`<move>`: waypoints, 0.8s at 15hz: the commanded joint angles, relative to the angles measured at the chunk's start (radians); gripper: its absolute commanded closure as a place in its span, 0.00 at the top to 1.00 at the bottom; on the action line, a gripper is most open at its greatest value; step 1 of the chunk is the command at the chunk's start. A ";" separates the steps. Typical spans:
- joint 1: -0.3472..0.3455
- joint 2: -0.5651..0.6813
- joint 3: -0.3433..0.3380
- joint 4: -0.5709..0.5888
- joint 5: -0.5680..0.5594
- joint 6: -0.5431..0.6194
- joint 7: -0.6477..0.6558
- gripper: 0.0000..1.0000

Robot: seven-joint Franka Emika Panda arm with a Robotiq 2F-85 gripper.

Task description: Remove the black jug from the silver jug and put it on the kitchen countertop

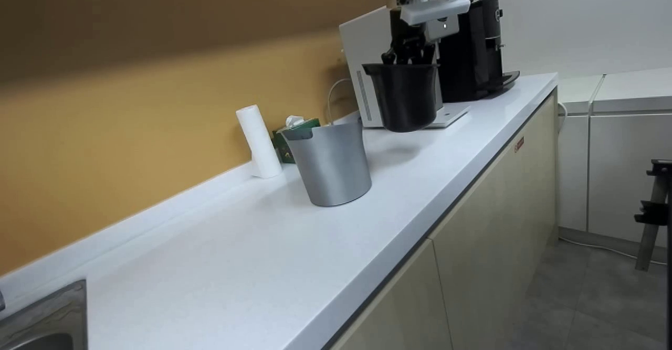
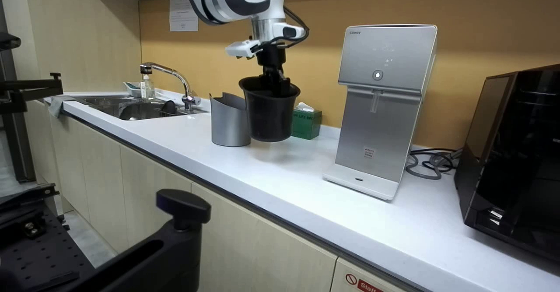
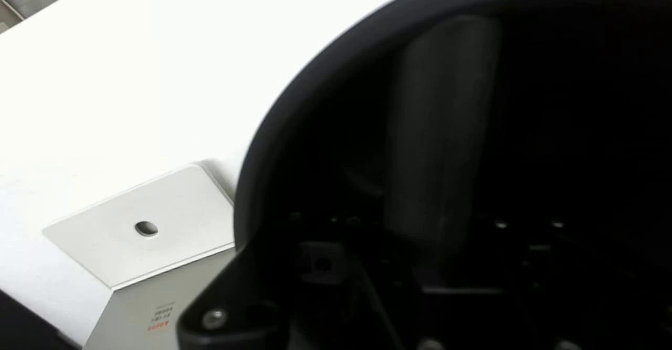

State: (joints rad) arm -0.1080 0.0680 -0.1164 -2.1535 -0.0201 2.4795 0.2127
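Note:
The black jug (image 1: 404, 101) hangs in the air above the kitchen countertop (image 1: 210, 271), apart from the silver jug and roughly upright. In an exterior view the black jug (image 2: 270, 119) partly covers the silver jug (image 2: 228, 128) behind it. The silver jug (image 1: 336, 166) stands upright on the countertop. My gripper (image 1: 408, 56) reaches into the black jug's mouth and bears its weight, shut on a part inside. In the wrist view the jug's rim (image 3: 315, 72) shows, but the fingertips are lost in the dark interior.
A grey water dispenser (image 2: 380, 121) stands close by; its base (image 3: 178, 213) shows in the wrist view. A black machine (image 1: 472, 51) stands beyond it. A green tissue box (image 2: 307, 123) and white roll (image 1: 260, 142) are near the wall. A sink (image 2: 144, 108) lies at the far end.

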 commanded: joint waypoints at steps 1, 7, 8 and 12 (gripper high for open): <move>0.001 -0.048 -0.007 -0.065 -0.013 0.000 0.041 0.03; -0.001 -0.033 -0.010 -0.127 0.014 0.021 0.030 0.03; -0.001 -0.031 -0.009 -0.136 0.024 0.032 0.026 0.03; 0.000 -0.018 -0.005 -0.164 0.078 0.074 0.012 0.03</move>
State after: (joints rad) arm -0.1084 0.0686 -0.1251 -2.2876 0.0236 2.5214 0.2160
